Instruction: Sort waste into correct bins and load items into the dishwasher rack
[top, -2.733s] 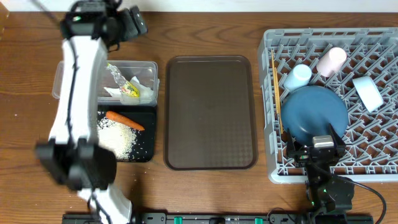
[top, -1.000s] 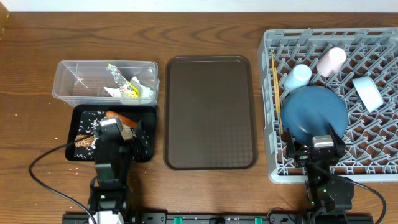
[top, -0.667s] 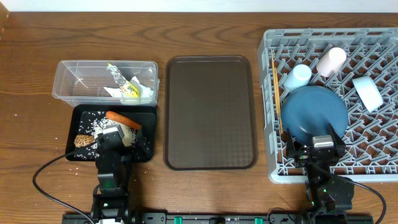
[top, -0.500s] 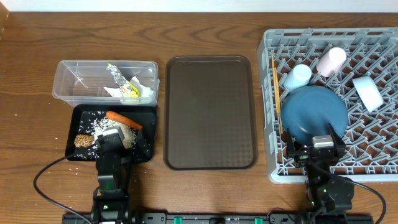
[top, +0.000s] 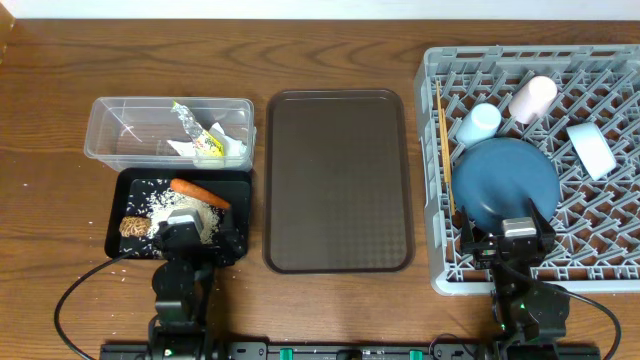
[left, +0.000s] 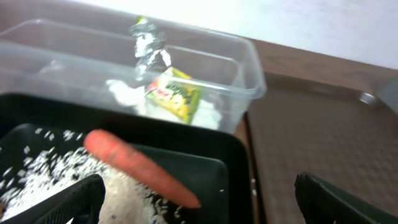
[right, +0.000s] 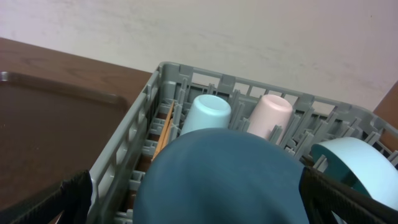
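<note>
The clear tub (top: 112, 132) holds the silver-yellow wrapper (top: 198, 133) and white paper (top: 228, 151). In the black tray (top: 234, 182) lie the carrot (top: 200, 192), rice (top: 162, 200) and a brown lump (top: 135, 228). My left gripper (top: 198, 230) stands open at the tray's near edge, the carrot (left: 140, 167) just ahead of its fingers (left: 74, 202). The grey rack (top: 600, 215) carries the blue plate (top: 505, 180), light blue cup (top: 480, 122), pink cup (top: 533, 98), bowl (top: 592, 150) and chopsticks (top: 445, 150). My right gripper (top: 507, 236) hangs open and empty over the plate's (right: 224, 180) near rim.
A brown serving tray (top: 338, 180) lies between the bins and the rack. A few rice grains (top: 120, 264) are scattered on the table by the black tray's front left corner. Both arm bases stand at the table's front edge.
The left arm came back from over the clear tub and slid toward the front edge, uncovering the brown lump. The right arm has not moved.
</note>
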